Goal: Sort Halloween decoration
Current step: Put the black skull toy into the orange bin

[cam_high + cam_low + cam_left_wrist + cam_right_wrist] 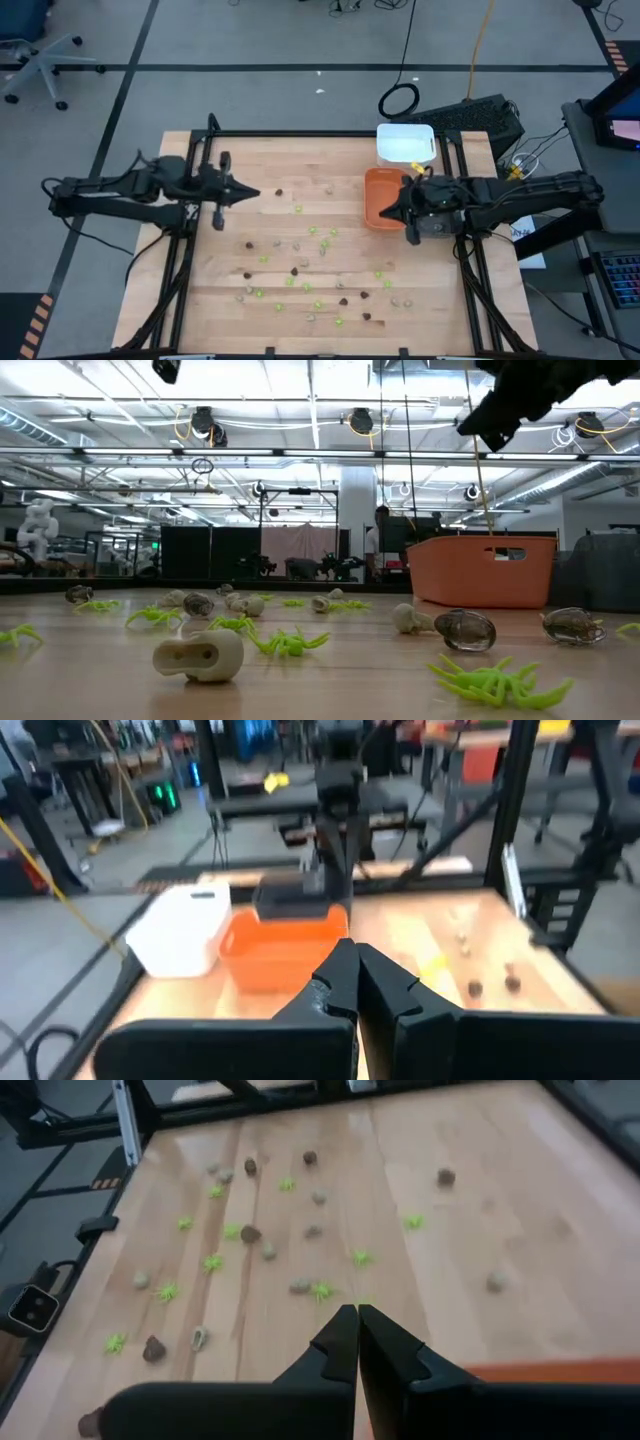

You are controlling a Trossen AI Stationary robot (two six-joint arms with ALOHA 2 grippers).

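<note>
- Overhead, the Halloween decoration (300,268) is seen scattered over the wooden table (230,300) — lime-green spiders, dark brown pieces and pale beige-grey skull-like pieces, most of them across the middle and near half of the board.
- The left gripper (254,193) is held over the table's left side with its fingers (335,982) pressed together and nothing between them; no piece is touched by it.
- The right gripper (384,215) is held at the edge of the orange tray (378,185), its fingers (340,1342) likewise pressed together and empty.
- A white tray (405,143) is set just behind the orange one, at the table's far right.
- From table height, a pale skull piece (200,657) is seen nearest the camera, with a green spider (495,682) to its right — both well clear of the orange tray.
- Whether any piece lies inside either tray cannot be told.
</note>
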